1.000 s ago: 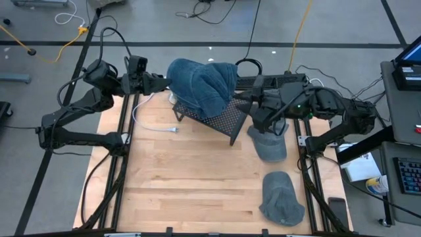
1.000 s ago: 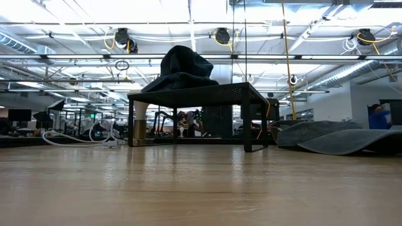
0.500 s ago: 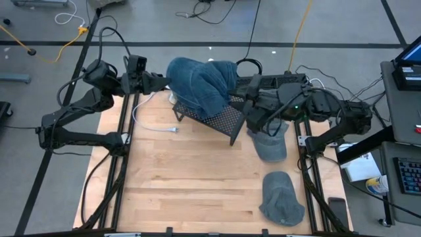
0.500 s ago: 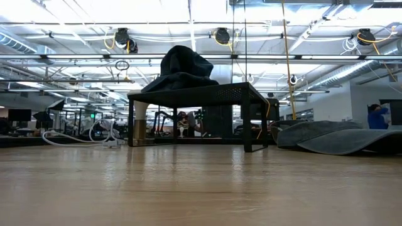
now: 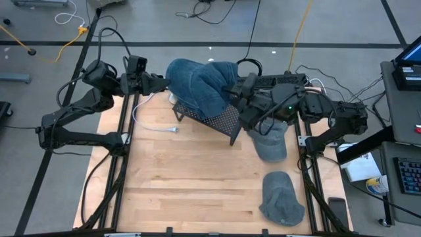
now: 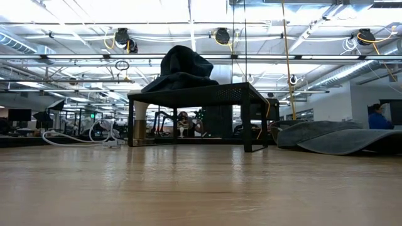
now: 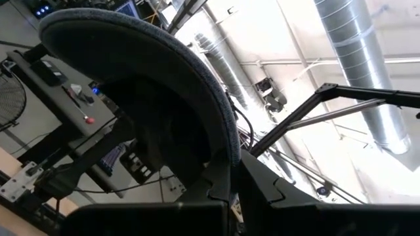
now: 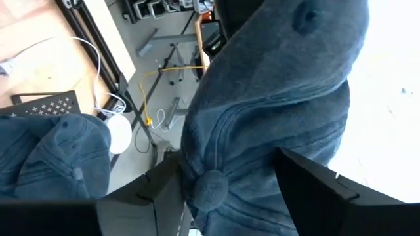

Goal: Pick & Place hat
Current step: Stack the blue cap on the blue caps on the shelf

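Note:
A blue hat [image 5: 214,82] hangs in the air over the black perforated stand [image 5: 220,118] at the table's far side. My left gripper [image 5: 164,82] is shut on its brim. My right gripper [image 5: 232,89] is open at the hat's right side. In the right wrist view its fingers [image 8: 164,187] stand on either side of the crown with its button [image 8: 210,188]; I cannot tell whether they touch it. A second blue hat [image 8: 52,157] lies on the stand. In the low view a dark hat [image 6: 182,68] shows on the stand's top. My left gripper pinches the curved edge of the hat's brim [image 7: 222,154] between its two fingers. It comes at it from the table's left, slanting a little upward. The brim arches away from the fingers, and the crown lies beyond it toward my right gripper.
Two grey caps lie on the wooden table at the right, one [image 5: 270,143] beside the stand and one [image 5: 283,197] near the front edge. A white cable [image 5: 154,122] lies left of the stand. The table's left and middle are bare wood [image 5: 177,178].
My right gripper has moved toward the table's left, up to the held hat's crown, and its wrist has rolled somewhat. My left gripper and the hat have kept still.

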Controlling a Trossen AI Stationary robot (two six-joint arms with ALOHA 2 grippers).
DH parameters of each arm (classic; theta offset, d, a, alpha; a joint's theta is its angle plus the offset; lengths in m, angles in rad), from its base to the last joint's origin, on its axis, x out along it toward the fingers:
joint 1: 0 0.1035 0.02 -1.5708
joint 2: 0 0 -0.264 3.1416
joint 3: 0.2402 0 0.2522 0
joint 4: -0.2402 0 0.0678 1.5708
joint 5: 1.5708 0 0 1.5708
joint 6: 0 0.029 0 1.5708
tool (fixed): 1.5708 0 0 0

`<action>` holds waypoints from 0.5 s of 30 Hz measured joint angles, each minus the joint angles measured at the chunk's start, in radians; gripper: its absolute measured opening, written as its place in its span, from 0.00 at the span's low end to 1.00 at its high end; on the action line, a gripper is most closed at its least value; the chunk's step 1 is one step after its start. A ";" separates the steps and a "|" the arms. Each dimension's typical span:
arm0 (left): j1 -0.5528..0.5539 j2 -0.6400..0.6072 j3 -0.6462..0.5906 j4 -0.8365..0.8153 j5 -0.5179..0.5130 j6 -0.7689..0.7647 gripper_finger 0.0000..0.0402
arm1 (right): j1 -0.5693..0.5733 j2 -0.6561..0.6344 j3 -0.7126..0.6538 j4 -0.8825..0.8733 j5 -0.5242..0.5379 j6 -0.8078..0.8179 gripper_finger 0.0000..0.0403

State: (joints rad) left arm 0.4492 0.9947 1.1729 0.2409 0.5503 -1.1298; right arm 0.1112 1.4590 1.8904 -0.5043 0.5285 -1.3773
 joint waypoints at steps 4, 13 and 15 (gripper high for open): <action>0.000 0.000 0.000 -0.001 0.004 -0.002 0.02 | 0.010 -0.008 0.000 -0.004 0.003 0.000 0.42; 0.000 -0.001 0.000 -0.070 0.008 0.038 0.03 | 0.055 -0.009 0.000 0.024 0.109 -0.075 0.04; 0.005 -0.001 0.000 -0.087 0.008 0.095 0.07 | 0.062 -0.011 0.000 0.041 0.156 -0.082 0.05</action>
State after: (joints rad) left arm 0.4540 0.9939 1.1729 0.1537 0.5583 -1.0350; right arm 0.1732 1.4478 1.8900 -0.4633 0.6846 -1.4590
